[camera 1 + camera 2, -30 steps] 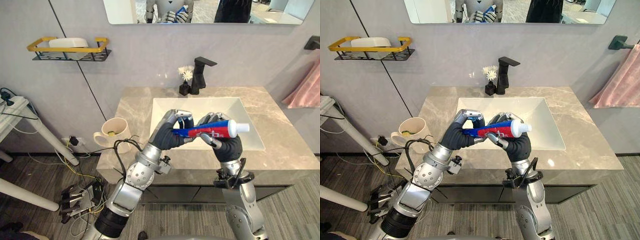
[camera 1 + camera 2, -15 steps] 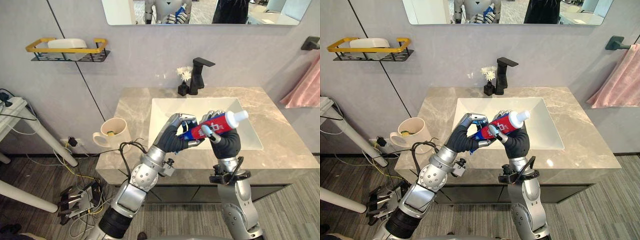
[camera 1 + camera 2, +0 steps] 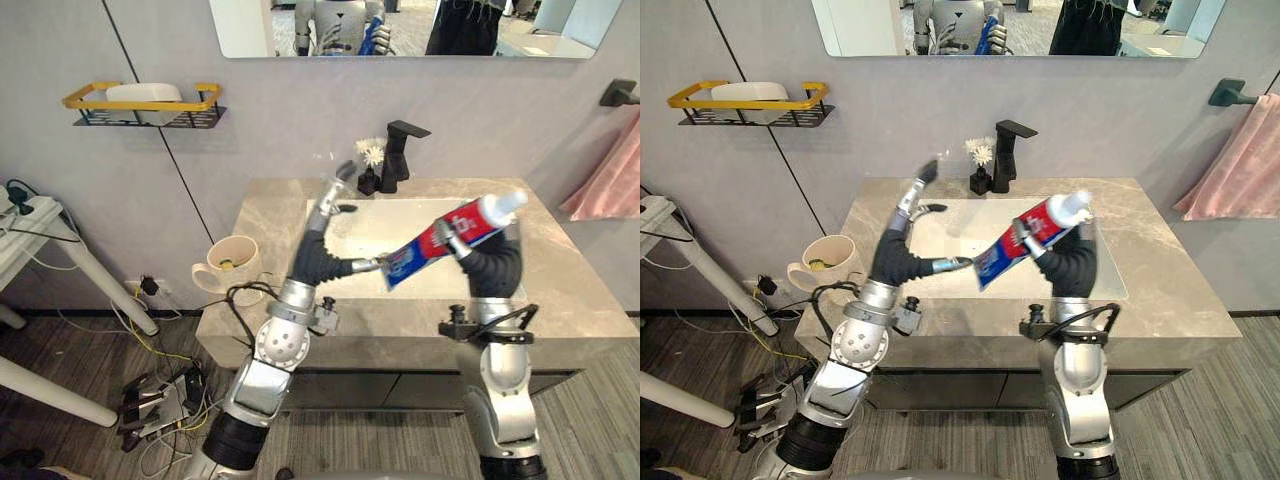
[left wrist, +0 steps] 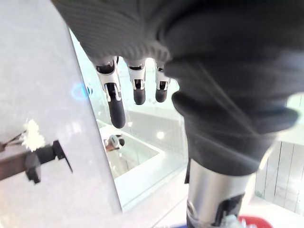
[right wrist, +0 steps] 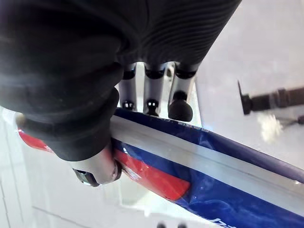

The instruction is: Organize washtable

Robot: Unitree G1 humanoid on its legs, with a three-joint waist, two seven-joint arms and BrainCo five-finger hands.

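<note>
- Half a second ago both hands gripped the toothpaste tube [image 3: 443, 239]. Now the left hand [image 3: 324, 216] has let go, and its fingers [image 4: 115, 105] are straight and empty over the basin's left side.
- The right hand [image 3: 489, 266] alone clasps the tube, with its fingers and thumb curled round it. It has carried the tube up and to the right, and the tube is tilted above the basin with its white cap [image 3: 506, 203] uppermost.
- The tube is glossy blue and red, with a flat crimped tail.
- The desk [image 3: 573, 292] is polished grey-beige marble with pale veins, and a white rectangular basin [image 3: 398, 214] is sunk into it.
- A cream mug [image 3: 228, 263] sits by the desk's left edge.
- An angular matt black tap [image 3: 401, 150] stands behind the basin, just beside a small dark vase [image 3: 370, 162] of white flowers.
- On the grey wall are a yellow-railed wire shelf [image 3: 141, 100], a pink towel [image 3: 609, 181] and a mirror [image 3: 420, 26].
</note>
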